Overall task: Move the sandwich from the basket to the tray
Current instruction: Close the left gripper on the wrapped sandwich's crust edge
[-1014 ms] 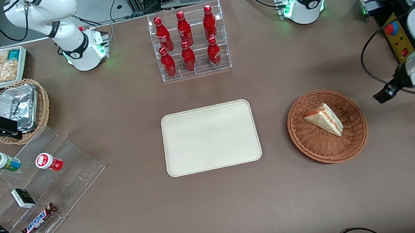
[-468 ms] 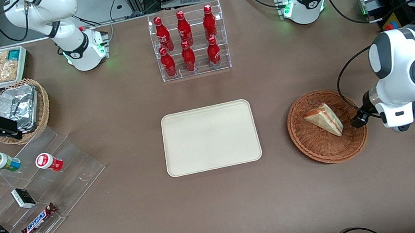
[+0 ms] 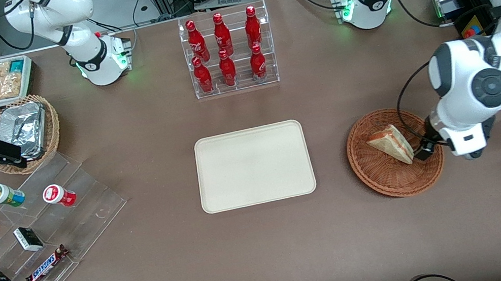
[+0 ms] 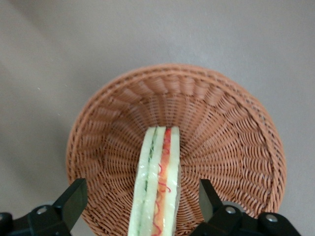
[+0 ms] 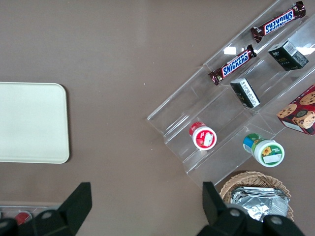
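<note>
Sandwich point(image 4: 158, 184) lies in basket point(image 4: 118, 123), long axis between open fingers point(image 4: 74, 199).

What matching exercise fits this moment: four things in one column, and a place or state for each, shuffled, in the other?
Things:
1. sandwich
2. tray
3. gripper
4. red bottles

Places or states:
A. bare, toward the parked arm's end from the basket
B. open, fingers on either side of the sandwich, over the basket
C. lying in the basket
D. standing in a clear rack, farther from the front camera than the tray

Pairs: 1-C, 2-A, 3-B, 4-D
</note>
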You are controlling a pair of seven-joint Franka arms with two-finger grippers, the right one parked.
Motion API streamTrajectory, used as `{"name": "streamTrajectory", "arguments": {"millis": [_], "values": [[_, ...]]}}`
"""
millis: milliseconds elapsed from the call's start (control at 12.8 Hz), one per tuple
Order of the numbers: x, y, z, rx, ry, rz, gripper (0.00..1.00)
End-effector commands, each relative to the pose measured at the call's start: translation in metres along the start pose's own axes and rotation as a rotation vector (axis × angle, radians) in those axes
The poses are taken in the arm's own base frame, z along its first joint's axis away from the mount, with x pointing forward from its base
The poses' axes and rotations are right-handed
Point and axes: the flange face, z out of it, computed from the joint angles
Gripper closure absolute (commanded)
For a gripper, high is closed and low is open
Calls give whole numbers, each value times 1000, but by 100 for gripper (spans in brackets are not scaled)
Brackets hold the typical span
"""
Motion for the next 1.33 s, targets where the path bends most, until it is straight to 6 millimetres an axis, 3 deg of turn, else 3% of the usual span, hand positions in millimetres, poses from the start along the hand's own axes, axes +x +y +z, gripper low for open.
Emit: {"name": "streamTrajectory", "arguments": {"millis": [0, 624, 1248], "values": [[-15, 0, 9, -4, 4, -12, 0], [-38, 11, 22, 9, 0, -59, 0], [-65, 14, 52, 34, -5, -18, 1]]}}
